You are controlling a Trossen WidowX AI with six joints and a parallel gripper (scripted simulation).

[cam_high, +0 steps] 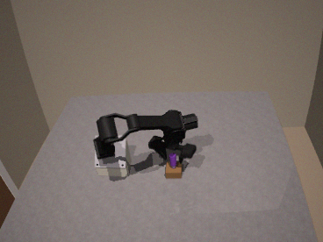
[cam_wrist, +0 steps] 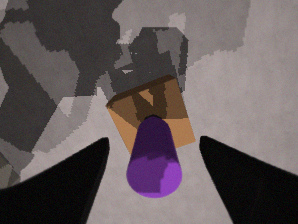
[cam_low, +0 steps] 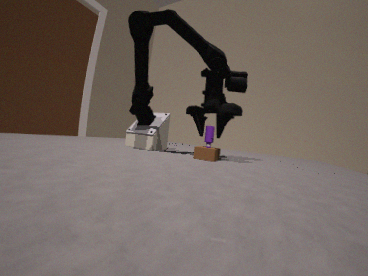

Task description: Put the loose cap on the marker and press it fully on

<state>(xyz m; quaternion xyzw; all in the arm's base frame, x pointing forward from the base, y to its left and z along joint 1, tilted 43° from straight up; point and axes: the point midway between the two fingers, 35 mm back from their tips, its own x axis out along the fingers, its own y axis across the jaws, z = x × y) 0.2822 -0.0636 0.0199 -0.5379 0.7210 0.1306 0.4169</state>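
Wrist view first: nearest the lens, the open gripper (cam_high: pixel 172 153) (cam_low: pixel 210 136) (cam_wrist: pixel 154 142) has a dark finger on each side of the purple cap (cam_high: pixel 173 160) (cam_low: pixel 209 134) (cam_wrist: pixel 154 175), touching neither side of it. Below the cap is the brown block (cam_high: pixel 174 171) (cam_low: pixel 206 153) (cam_wrist: pixel 177 131). From outside, the cap stands upright over the block on a short pale bit of the marker (cam_low: pixel 208 145); whether it is fully seated is hard to tell at this size. Farther back, the black arm (cam_high: pixel 151 122) (cam_low: pixel 142 60) rises from a white base (cam_high: pixel 123 169) (cam_low: pixel 161 135) on the grey table (cam_high: pixel 145 206) (cam_low: pixel 175 210) (cam_wrist: pixel 260 100).
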